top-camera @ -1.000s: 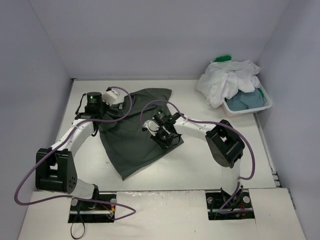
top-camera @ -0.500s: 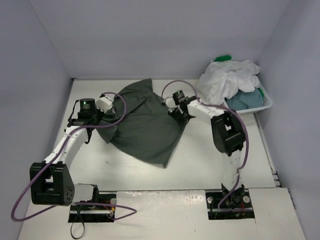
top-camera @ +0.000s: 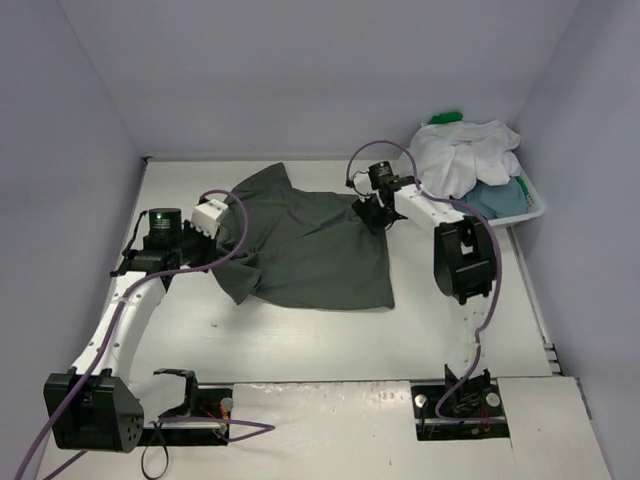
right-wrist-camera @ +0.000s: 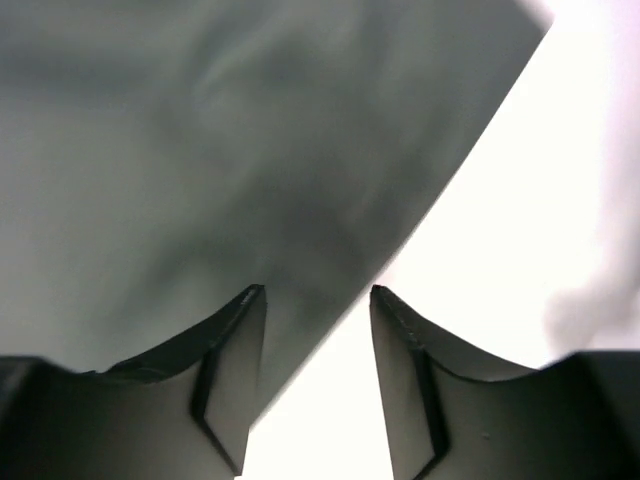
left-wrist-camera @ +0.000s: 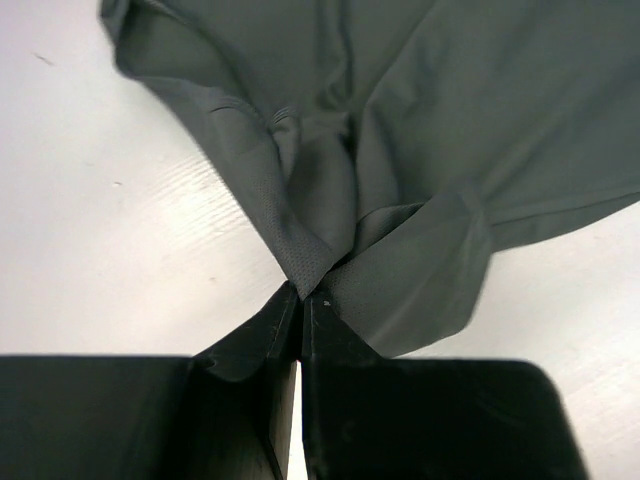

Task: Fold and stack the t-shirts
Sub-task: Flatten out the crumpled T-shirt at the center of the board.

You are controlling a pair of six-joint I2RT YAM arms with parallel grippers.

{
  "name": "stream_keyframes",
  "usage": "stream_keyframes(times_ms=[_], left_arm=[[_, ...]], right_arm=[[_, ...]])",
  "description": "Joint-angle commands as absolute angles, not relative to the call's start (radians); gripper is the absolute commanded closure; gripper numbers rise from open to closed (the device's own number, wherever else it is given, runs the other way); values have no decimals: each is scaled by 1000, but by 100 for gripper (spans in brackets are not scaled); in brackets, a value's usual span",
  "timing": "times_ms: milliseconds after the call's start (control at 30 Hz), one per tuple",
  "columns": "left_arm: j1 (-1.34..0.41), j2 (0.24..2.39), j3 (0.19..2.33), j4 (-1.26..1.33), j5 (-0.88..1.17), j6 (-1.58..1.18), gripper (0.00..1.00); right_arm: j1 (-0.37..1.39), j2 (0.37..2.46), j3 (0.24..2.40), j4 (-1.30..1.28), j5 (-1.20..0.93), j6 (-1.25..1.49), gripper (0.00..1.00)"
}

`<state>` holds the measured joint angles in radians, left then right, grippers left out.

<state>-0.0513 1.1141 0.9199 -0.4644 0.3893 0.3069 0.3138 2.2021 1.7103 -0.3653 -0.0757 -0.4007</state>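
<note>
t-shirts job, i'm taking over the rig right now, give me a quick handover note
Left gripper: shut on a bunched left edge of the grey shirt.
Right gripper: open at the grey shirt's far right edge, holding nothing.
Things: the grey shirt lies spread on the table, creased near the left gripper. The white shirt, green shirt and blue shirt are heaped in the basket at the far right.
Done: grey shirt out and mostly flat. Nothing folded, no stack.
Left: smooth and fold the grey shirt, then fold the other three and stack them all.
</note>
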Motion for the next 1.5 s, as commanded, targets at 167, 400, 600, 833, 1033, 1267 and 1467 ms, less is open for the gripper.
stream_keyframes(times_ms=[167,400,600,833,1033,1267,1467], left_arm=[[-54,1091,957,-440,509,207,100],[-57,1117,922,-431,465,242,100],[-57,1117,928,-451,437,249,100],[-57,1108,934,-463,431,249,100],[-58,1103,948,-471,439,245,100],[-58,1095,919,-463,439,242,100],[-58,1086,896,-457,428,250,100]], right_arm=[[480,1570,1369,-434,-117,-429,52],[656,1391,1062,-465,-77,-443,52],[704,1417,898,-465,-3,-518,52],[704,1444,905,-453,72,-545,43],[706,1456,896,-451,69,-555,34],[707,1489,888,-451,0,-552,36],[718,1555,897,-443,-71,-543,39]])
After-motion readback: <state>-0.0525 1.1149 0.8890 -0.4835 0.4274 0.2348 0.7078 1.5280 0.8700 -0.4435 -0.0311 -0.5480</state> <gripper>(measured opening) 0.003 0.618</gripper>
